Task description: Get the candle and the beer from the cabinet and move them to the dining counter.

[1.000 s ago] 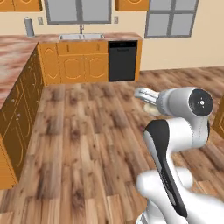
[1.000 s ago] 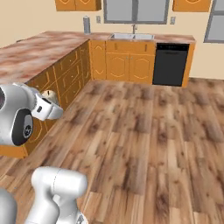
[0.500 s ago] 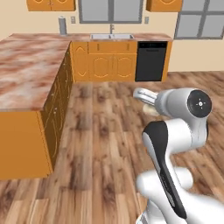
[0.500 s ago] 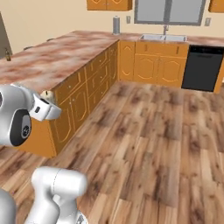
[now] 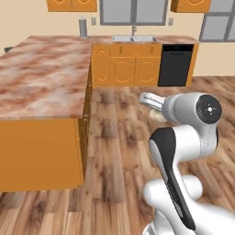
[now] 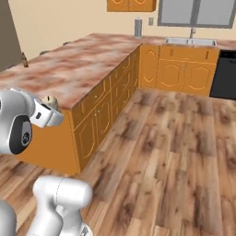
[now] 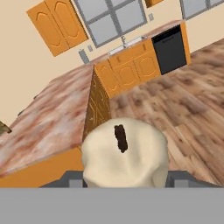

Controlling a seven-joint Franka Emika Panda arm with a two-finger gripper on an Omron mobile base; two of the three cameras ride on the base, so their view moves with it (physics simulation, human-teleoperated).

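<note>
One of two items in transit: the lumpy cream-white candle with a dark wick (image 7: pixel 124 153) sits clamped between the fingers (image 7: pixel 124 177), off the marbled reddish-brown stone worktop (image 5: pixel 41 78). Beer delivered already, by my reading; candle pending.

No writing, label, brand, number or sign can be read in any view; every surface is plain.
</note>
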